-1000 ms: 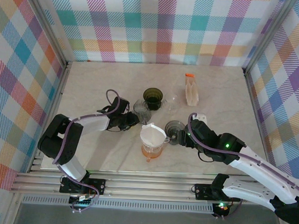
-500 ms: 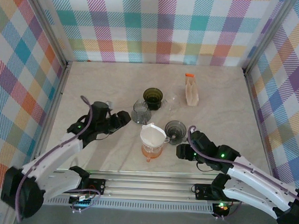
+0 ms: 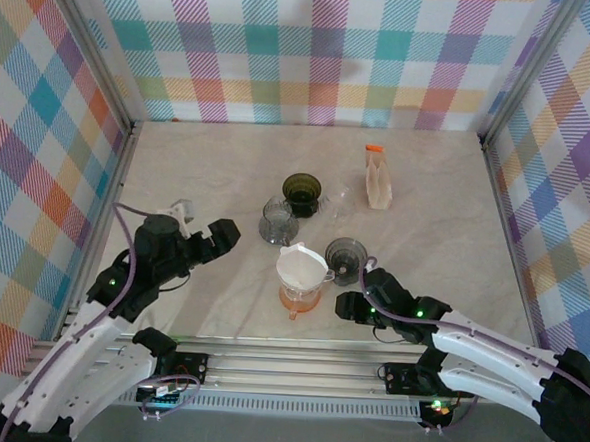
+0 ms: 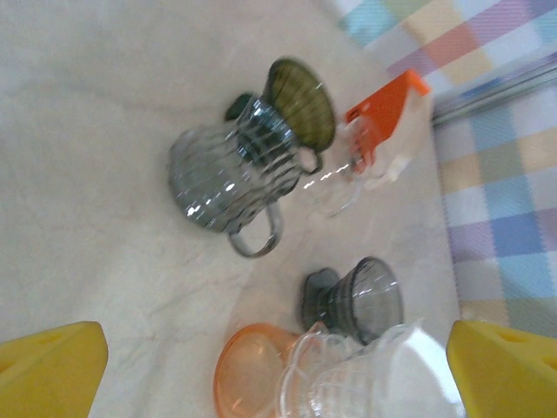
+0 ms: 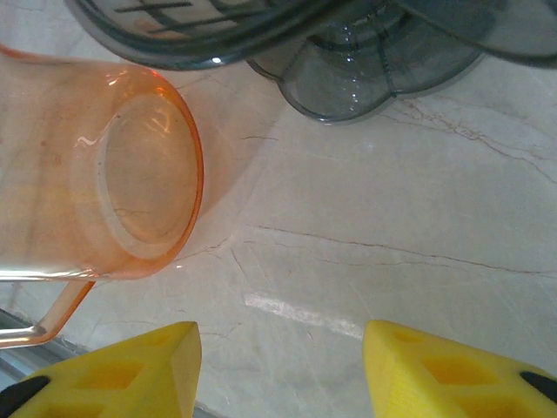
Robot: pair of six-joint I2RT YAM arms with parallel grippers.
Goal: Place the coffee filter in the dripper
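The bench point(image 3: 445, 220) is crowded in the middle, and that is the main hazard; the right arm hangs low close to light, tippable things. The left gripper point(image 3: 213, 244) is spread as wide as it goes and holds nothing; a glass jug point(image 4: 228, 178) stands ahead of it, so a careless forward sweep with the jaws this wide could clip the jug or its handle. The right gripper point(image 5: 280, 370) is about half open and also empty, with bare bench between its fingers; the orange cup point(image 5: 96, 174) lies just ahead and to its left, near enough that a small sideways move could knock it. That cup carries the clear dripper point(image 3: 317, 274), a top-heavy stack, so I judge a nudge at the base would topple the lot. A grey dripper point(image 3: 346, 255) sits just ahead of the right gripper too, and could be shoved into the stack. The coffee filter point(image 3: 299, 264) rests in the clear dripper, between the two grippers; it appears seated, though whether it sits square I cannot tell; being thin paper, a brush from either finger could tilt it or flick it out.
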